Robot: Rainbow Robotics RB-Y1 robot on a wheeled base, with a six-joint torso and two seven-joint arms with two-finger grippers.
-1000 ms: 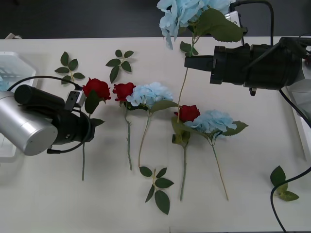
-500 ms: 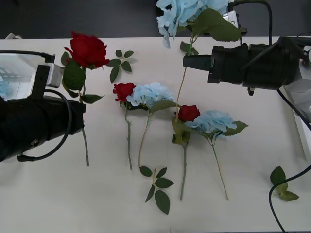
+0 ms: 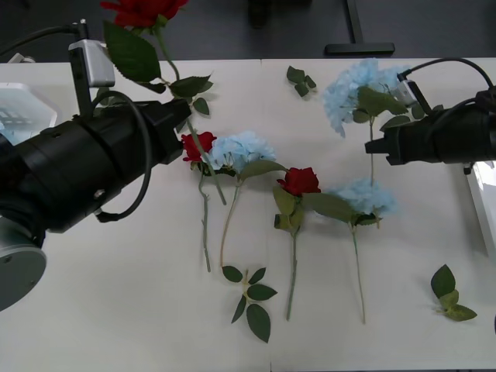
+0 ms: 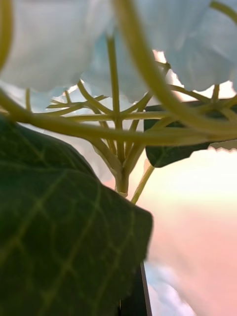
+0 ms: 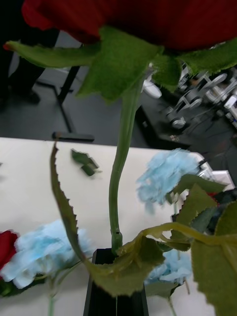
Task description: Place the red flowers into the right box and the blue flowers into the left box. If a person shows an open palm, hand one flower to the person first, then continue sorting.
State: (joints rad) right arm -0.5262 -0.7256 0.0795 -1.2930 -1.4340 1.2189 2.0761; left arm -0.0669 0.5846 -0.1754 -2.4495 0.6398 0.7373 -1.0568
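Red flowers and blue flowers are lying across the white counter (image 3: 116,325), with two of them up in the air. Far left: the left box (image 3: 23,105) is sitting at the counter's edge, partly hidden behind the left arm. The left hand (image 3: 177,124) is gripping the stem of a raised red rose (image 3: 139,9), its bloom standing above the counter's far edge; in the left wrist view the stem (image 5: 120,168) is rising straight out of the closed black fingers (image 5: 116,289). Just right of that hand, a second red rose (image 3: 197,146) is lying flat, its bloom touching a blue hydrangea (image 3: 240,149) beside it. A loose leaf sprig (image 3: 249,298) is lying near the stem ends. Centre: a third red rose (image 3: 299,180) is resting with a second blue hydrangea (image 3: 368,198) just to its right, leaves overlapping. A small leaf sprig (image 3: 301,79) is lying near the far edge. Right: the right hand (image 3: 378,146) is holding a lifted blue hydrangea (image 3: 353,91) by its stem, fingers closed on it; the right wrist view is showing the flower's underside (image 4: 118,148) close up. Another leaf sprig (image 3: 448,293) is lying near the front right. The right box (image 3: 484,194) is showing as a white rim at the far right edge.
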